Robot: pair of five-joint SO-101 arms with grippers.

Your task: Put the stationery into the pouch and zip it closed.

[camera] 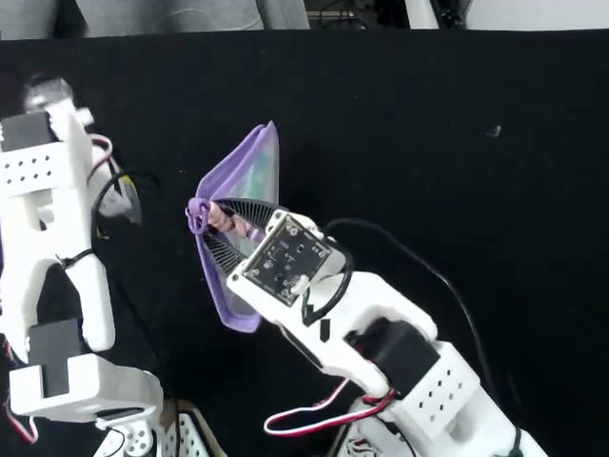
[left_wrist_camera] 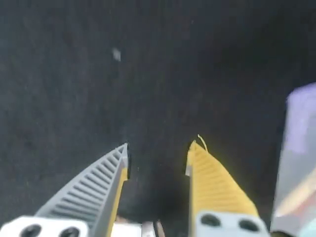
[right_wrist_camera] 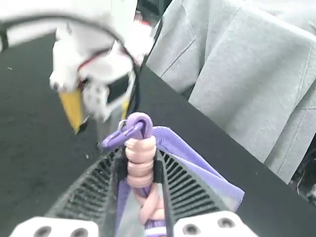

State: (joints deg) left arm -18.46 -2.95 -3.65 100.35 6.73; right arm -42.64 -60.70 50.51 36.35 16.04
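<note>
The purple pouch (camera: 243, 176) hangs above the black table, held up by my right gripper. My right gripper (camera: 221, 228) is shut on a pink coiled cord (camera: 226, 220) tied to the pouch's purple loop. In the right wrist view the cord (right_wrist_camera: 140, 153) sits pinched between the black ribbed fingers (right_wrist_camera: 182, 187), with the pouch (right_wrist_camera: 197, 163) behind them. My left gripper (left_wrist_camera: 157, 153) is open over bare table, and the pouch's edge (left_wrist_camera: 298, 148) is beside its yellow finger. The left arm (camera: 48, 219) stands to the left of the pouch. I see no loose stationery.
The black table (camera: 428, 143) stretches wide to the right and far side of the pouch. A person in grey clothing (right_wrist_camera: 237, 59) sits beyond the far edge. Red and white cables (camera: 304, 414) trail near the right arm's base.
</note>
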